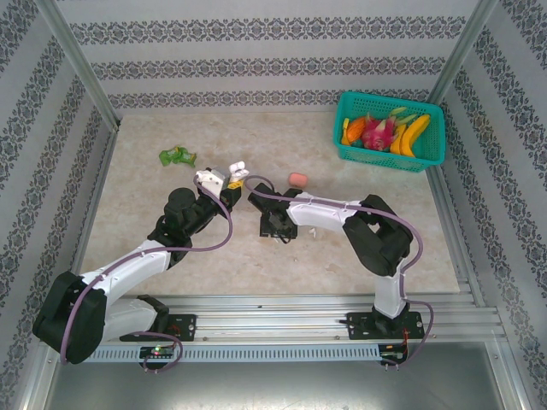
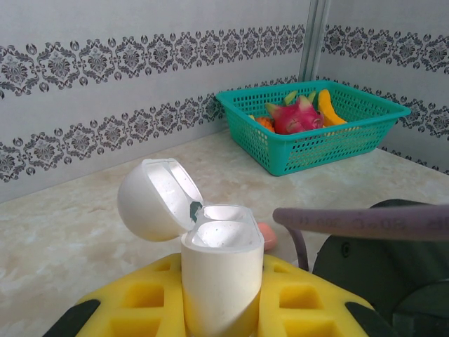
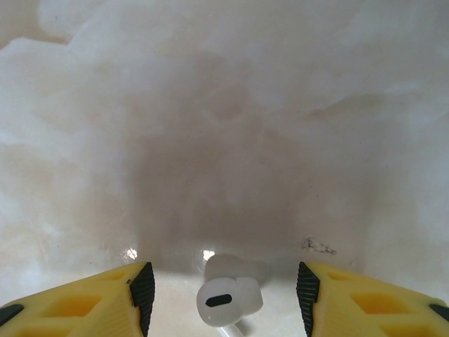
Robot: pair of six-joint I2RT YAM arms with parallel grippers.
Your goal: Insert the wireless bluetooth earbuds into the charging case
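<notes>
- Down on the table (image 3: pixel 224 105), one white earbud (image 3: pixel 228 300) lies between the spread jaws of the right gripper (image 3: pixel 224 289), touching neither (no grip yet).
- Left gripper (image 2: pixel 221 305) pinches the white charging case (image 2: pixel 219 270) upright, lid (image 2: pixel 151 203) flipped open and ready.
- Sockets look empty from here, though I cannot tell for sure.
- Early days, I'd judge: close on the bud, lift, carry across, seat it.
</notes>
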